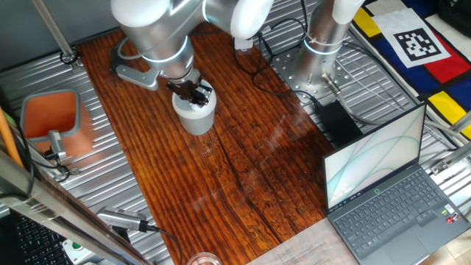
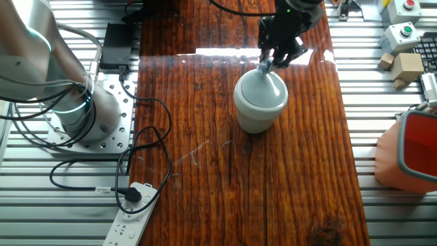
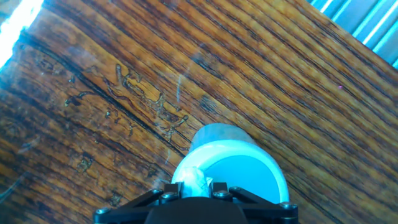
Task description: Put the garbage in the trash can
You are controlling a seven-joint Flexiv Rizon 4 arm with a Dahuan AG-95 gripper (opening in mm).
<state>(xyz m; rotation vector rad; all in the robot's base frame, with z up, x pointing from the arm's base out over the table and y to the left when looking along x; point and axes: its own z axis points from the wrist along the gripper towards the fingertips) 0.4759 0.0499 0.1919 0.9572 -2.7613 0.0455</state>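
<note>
1. The gripper (image 2: 268, 63) is closed on the wad (image 3: 194, 182).
2. The wad hangs just over the near rim of the can (image 2: 259, 102), whose closed lid lies directly below.

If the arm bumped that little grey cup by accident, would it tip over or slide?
The trash can looks small and probably light, so a knock would likely slide it on the glossy wooden table. It stands upright and squat with a thick rim, so tipping seems less likely. The gripper hangs right over its rim, so a bump is possible.
</note>
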